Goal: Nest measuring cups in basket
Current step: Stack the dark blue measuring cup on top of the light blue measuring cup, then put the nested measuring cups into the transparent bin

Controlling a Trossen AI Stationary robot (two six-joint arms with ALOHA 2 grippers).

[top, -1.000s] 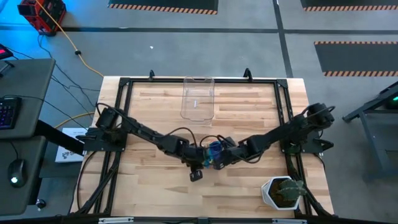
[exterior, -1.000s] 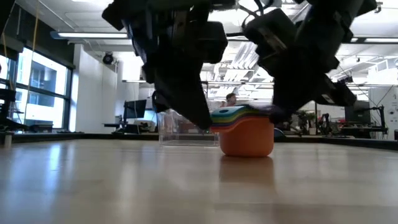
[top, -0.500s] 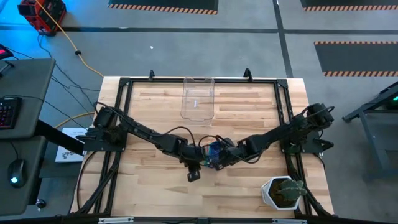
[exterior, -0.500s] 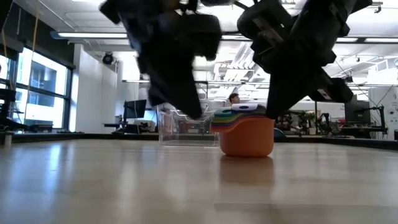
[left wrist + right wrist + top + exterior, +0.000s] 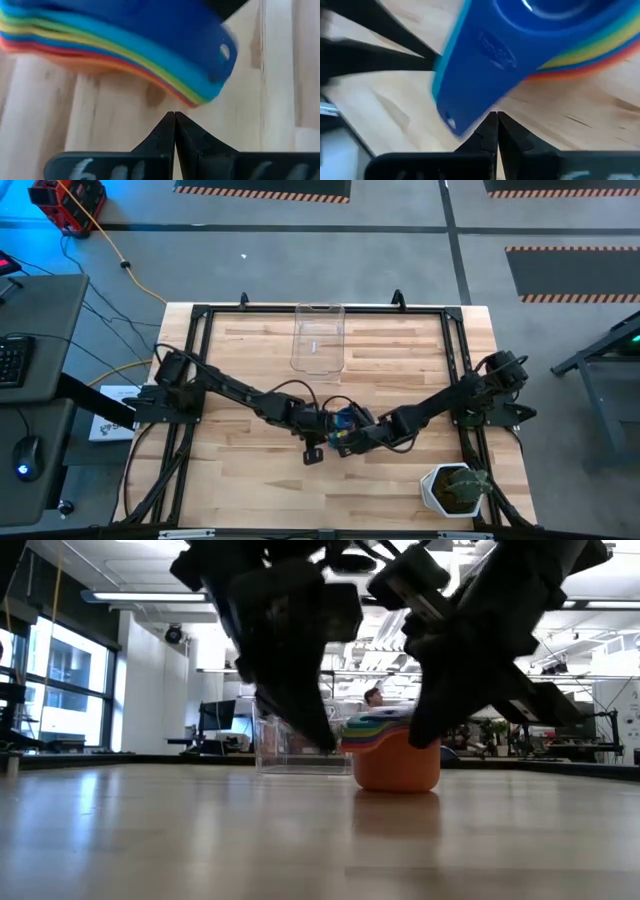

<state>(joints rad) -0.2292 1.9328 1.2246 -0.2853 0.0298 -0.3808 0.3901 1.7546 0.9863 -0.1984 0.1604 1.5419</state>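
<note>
The measuring cups (image 5: pixel 347 421) stand nested in one stack on the table's middle, the orange cup (image 5: pixel 396 762) outermost at the bottom and a blue one on top. Their handles fan out together to one side (image 5: pixel 200 75). My left gripper (image 5: pixel 174 116) is shut, low at the stack's left, its tips a small gap short of the handles' ends. My right gripper (image 5: pixel 497 116) is shut, low at the stack's right and near side, close under the top blue handle. The clear basket (image 5: pixel 318 337) rests on its base near the far edge, apart from both. My right gripper has its shut fingertips (image 5: pixel 492 125) right at the edge of the top blue cup's handle (image 5: pixel 470 95), coming in slanting from the table's right and above. Whether they touch the handle I cannot tell. The stack stands upright on the table.
A white pot with a green plant (image 5: pixel 452 490) sits at the near right corner. A black frame (image 5: pixel 200 315) runs round the table. The basket shows behind the stack in the low view (image 5: pixel 290 745). Bare wood lies between the stack and the basket.
My right gripper has come down and moved a little toward the near edge and the left, closing on the stack's side. My left gripper rose slightly, then dropped back beside the handles. The stack of cups has stayed in place.
</note>
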